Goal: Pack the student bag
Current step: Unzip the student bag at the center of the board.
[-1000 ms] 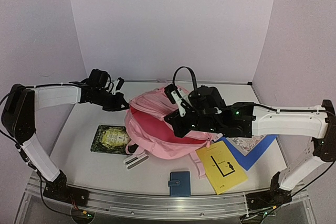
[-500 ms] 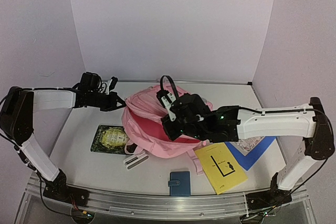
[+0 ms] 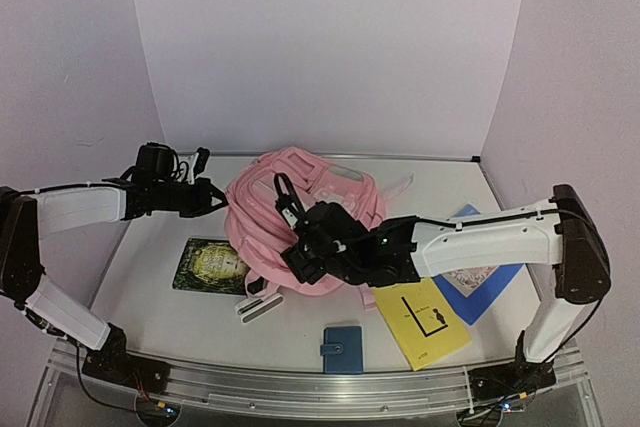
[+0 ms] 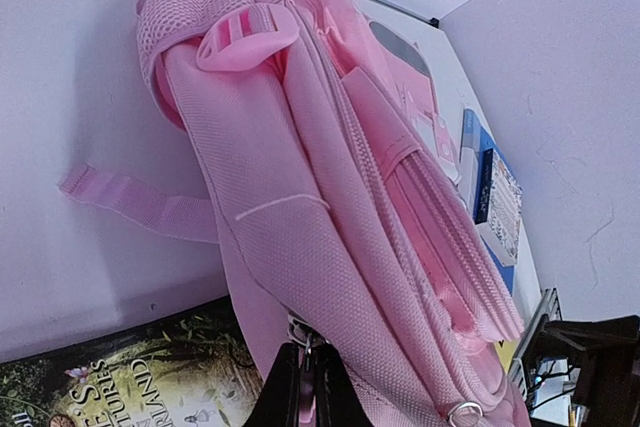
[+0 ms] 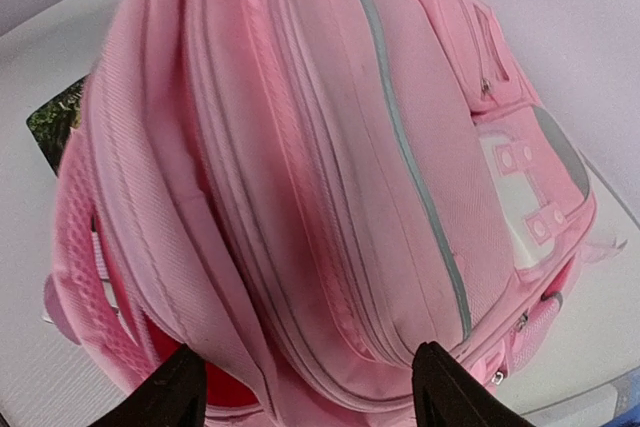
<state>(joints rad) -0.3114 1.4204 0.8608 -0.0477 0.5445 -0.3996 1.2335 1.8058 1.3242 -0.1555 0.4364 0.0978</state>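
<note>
Student bag (image 3: pixel 258 197) is lying mid-table (image 3: pixel 160 282). Left gripper (image 4: pixel 305 389) is pinching the bag's left edge, jaws clamped on it; right gripper (image 5: pixel 310 375) is hovering over it, jaws apart.

A large, soft pink fabric backpack (image 3: pixel 262 209) lies slumped near the middle of a white table (image 3: pixel 150 267), its front turned upward. Zipped front pockets (image 5: pixel 340 157) edged in pale trim stack across its face. Red lining shows at one gaping edge, and a pink webbing strap (image 4: pixel 140 202) trails flat beside its mesh-padded back.
</note>
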